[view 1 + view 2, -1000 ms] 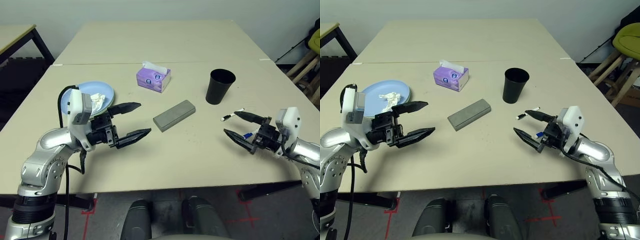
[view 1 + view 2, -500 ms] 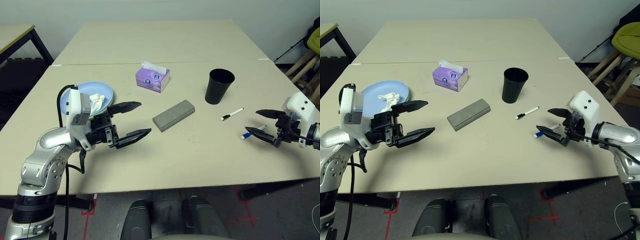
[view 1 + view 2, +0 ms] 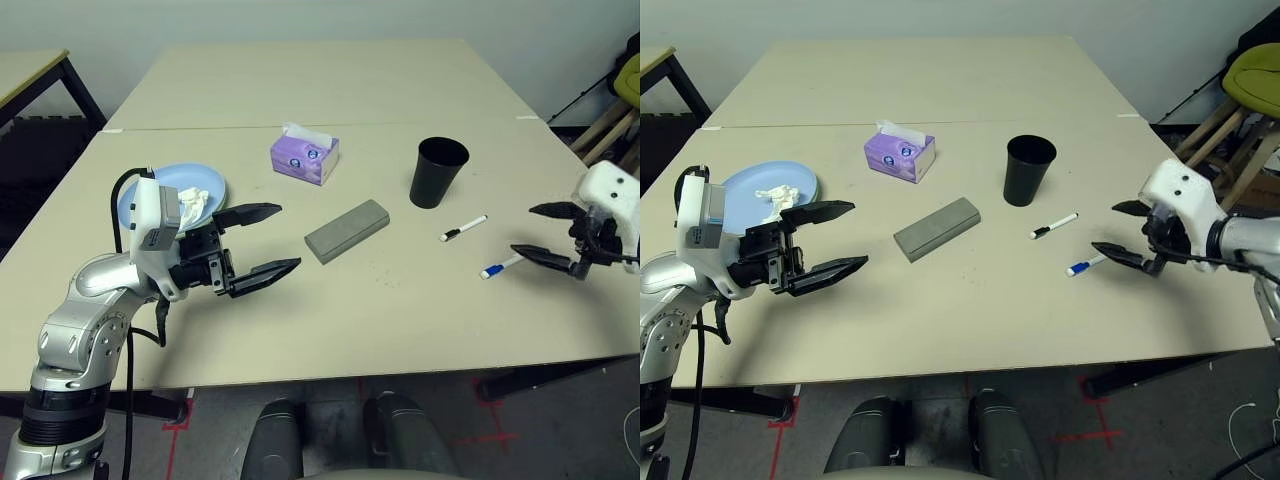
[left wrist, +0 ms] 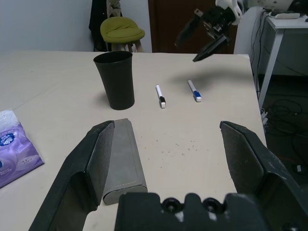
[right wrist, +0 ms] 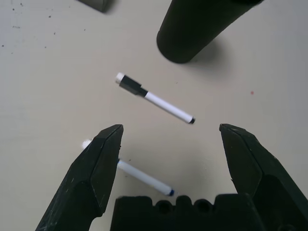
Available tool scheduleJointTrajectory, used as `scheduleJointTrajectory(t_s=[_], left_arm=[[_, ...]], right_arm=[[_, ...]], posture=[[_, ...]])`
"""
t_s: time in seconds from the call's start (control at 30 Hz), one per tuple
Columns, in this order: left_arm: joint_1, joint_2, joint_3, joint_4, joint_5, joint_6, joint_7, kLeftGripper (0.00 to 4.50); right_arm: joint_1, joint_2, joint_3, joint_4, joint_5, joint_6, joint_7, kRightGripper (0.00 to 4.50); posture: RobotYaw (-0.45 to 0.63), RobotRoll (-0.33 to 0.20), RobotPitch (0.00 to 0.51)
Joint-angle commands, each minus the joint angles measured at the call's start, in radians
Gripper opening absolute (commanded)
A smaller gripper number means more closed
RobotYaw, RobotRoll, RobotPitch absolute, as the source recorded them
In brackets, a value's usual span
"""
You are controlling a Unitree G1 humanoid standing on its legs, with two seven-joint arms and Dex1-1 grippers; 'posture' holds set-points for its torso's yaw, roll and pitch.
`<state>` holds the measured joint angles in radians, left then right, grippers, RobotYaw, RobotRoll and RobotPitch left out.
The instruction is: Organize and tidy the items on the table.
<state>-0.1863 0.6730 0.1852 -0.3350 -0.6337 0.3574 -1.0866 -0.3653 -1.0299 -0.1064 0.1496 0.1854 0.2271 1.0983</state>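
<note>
Pens are lying loose on the tabletop (image 3: 400, 300): the black-capped pen (image 3: 464, 228) sits just beside the black cup (image 3: 439, 172), and the blue-capped pen (image 3: 497, 267) rests a little nearer the robot, the two close together but apart. The right gripper (image 3: 550, 232), which a second ago was hovering low over these pens, is now swinging out level toward the tabletop's right edge, its fingers spread wide and carrying nothing; in the right wrist view both pens are showing between and beyond the open fingers (image 5: 103, 163), untouched on the surface. The left gripper (image 3: 262, 240) is holding its earlier position above the tabletop between the blue plate (image 3: 140, 200) and the grey glasses case (image 3: 347, 229), fingers likewise spread and empty. On the plate the crumpled white tissue (image 3: 195, 200) is resting, and the purple tissue box (image 3: 304, 155) is standing beyond the case toward the seam. Nothing on the tabletop has shifted during the right arm's retreat, so the withdrawal is probably a repositioning rather than a completed pick. As a judgement, the tidying is remaining at an early stage: pens, case and cup are all still scattered, and the likely next step for the right arm is a fresh descent onto one pen, where the thin, low barrel is calling for fingers lined up across it.
</note>
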Motion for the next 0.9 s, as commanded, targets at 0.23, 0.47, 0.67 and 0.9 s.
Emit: scheduleJointTrajectory(t_s=[0.23, 0.47, 0.67, 0.9], left_arm=[[0.011, 0.024, 0.006, 0.019, 0.009, -0.006, 0.011, 4.46], [0.016, 0.029, 0.012, 0.036, 0.020, -0.013, 0.026, 4.46], [0.012, 0.035, 0.010, 0.047, 0.022, -0.017, 0.030, 4.46], [-0.005, 0.036, 0.002, 0.060, 0.026, -0.019, 0.032, 4.46]], right_arm=[[-0.090, -0.099, 0.095, -0.111, -0.039, 0.131, 0.098, 4.50], [-0.125, -0.139, 0.149, -0.177, -0.057, 0.155, 0.170, 4.50], [-0.133, -0.180, 0.174, -0.205, -0.067, 0.151, 0.246, 4.50], [-0.166, -0.250, 0.283, -0.096, -0.189, -0.057, 0.385, 4.50]], posture=[[0.03, 0.000, 0.084], [0.03, 0.000, 0.093], [0.03, 0.000, 0.097], [0.02, 0.000, 0.100]])
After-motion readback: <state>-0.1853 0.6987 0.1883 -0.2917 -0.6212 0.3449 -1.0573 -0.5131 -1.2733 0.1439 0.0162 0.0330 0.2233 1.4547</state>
